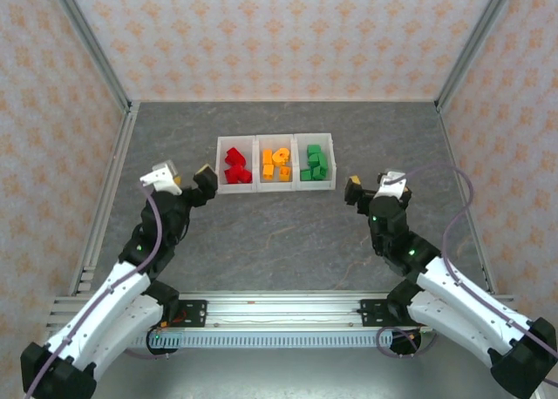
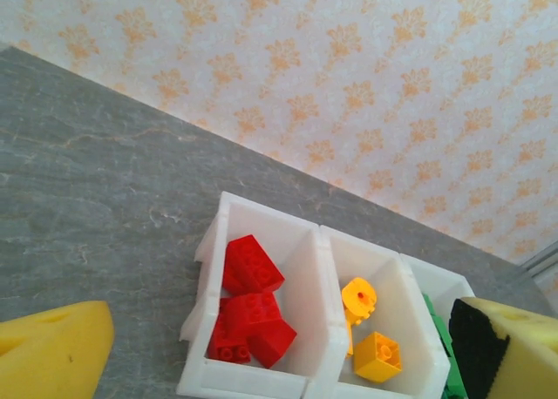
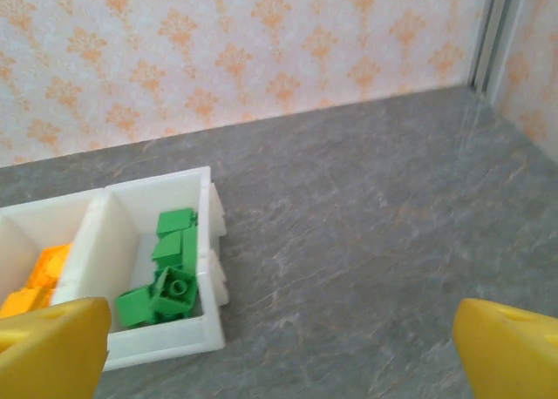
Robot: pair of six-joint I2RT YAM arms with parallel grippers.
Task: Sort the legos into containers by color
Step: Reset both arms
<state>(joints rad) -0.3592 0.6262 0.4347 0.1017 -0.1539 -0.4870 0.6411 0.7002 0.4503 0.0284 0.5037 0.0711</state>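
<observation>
The three white containers (image 1: 275, 138) stand in a row at mid-table. Red legos (image 1: 236, 167) lie in the left one, orange legos (image 1: 277, 165) in the middle one, green legos (image 1: 315, 165) in the right one. My left gripper (image 1: 186, 179) hovers just left of the row, open and holding nothing. In the left wrist view its yellow fingers (image 2: 52, 355) stand wide apart over the red legos (image 2: 251, 303) and a round orange piece (image 2: 358, 296). My right gripper (image 1: 373, 187) is open and holding nothing, just right of the row. Its fingers (image 3: 510, 351) frame bare table beside the green legos (image 3: 170, 273).
Patterned walls with aluminium posts (image 1: 98, 57) enclose the grey table (image 1: 279, 233) on three sides. A metal rail (image 1: 279, 310) carrying both arm bases runs along the near edge.
</observation>
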